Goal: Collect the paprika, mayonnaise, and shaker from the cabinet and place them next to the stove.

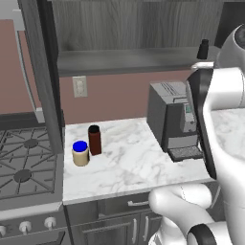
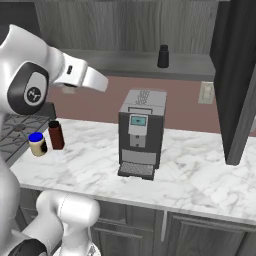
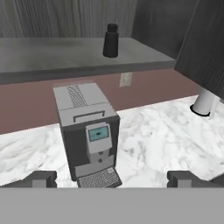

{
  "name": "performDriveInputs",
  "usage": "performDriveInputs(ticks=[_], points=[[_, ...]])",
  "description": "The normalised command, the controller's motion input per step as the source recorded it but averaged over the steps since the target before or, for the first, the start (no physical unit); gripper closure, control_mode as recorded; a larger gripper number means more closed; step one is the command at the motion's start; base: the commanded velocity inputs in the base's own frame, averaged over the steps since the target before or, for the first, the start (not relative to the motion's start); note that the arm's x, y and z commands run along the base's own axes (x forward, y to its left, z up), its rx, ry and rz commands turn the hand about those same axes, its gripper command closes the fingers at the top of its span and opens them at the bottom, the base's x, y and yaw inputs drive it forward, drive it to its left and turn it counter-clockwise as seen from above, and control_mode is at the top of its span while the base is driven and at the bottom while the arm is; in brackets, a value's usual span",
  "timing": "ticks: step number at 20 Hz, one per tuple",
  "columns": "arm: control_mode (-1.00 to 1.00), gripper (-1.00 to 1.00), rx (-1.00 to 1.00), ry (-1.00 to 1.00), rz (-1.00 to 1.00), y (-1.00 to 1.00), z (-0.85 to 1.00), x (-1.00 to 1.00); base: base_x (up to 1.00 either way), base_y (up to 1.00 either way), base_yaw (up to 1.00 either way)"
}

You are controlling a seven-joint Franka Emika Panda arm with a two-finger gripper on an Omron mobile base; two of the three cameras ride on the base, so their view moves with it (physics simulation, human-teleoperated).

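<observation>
Black and tapered, the shaker (image 3: pixel 110 40) stands alone on the grey shelf board of the cabinet (image 3: pixel 65 54), above the grey coffee machine (image 3: pixel 87 131). The paprika (image 1: pixel 94 139) and the mayonnaise (image 1: pixel 80 153) stand side by side on the marble counter (image 1: pixel 134 162), just beside the stove (image 1: pixel 24 167). The gripper (image 3: pixel 112 178) holds its jaws spread wide and empty. Step in hand, by judgement: fetching the last item. Next move calls for a reach up over the machine to the shelf, jaws astride the shaker.
</observation>
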Motion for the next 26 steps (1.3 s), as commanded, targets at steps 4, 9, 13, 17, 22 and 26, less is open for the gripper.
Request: performDriveInputs(ticks=[4,9,13,17,22,26], points=[[-1.0,-1.0,0.0,0.0,-0.1,-0.31,0.02,-0.06,0.0,0.0,0.0],[-1.0,-1.0,0.0,0.0,-0.1,-0.27,0.06,0.0,0.0,0.0,0.0],[-1.0,-1.0,0.0,0.0,-0.07,-0.1,0.05,0.0,0.0,0.0,0.0],[-1.0,-1.0,0.0,0.01,0.0,-0.02,0.0,0.0,0.0,0.0,0.0],[-1.0,-1.0,0.0,0.01,0.0,-0.17,0.02,0.01,0.0,0.0,0.0],[-1.0,-1.0,0.0,0.0,-0.08,-0.31,0.2,0.0,0.0,0.0,0.0]])
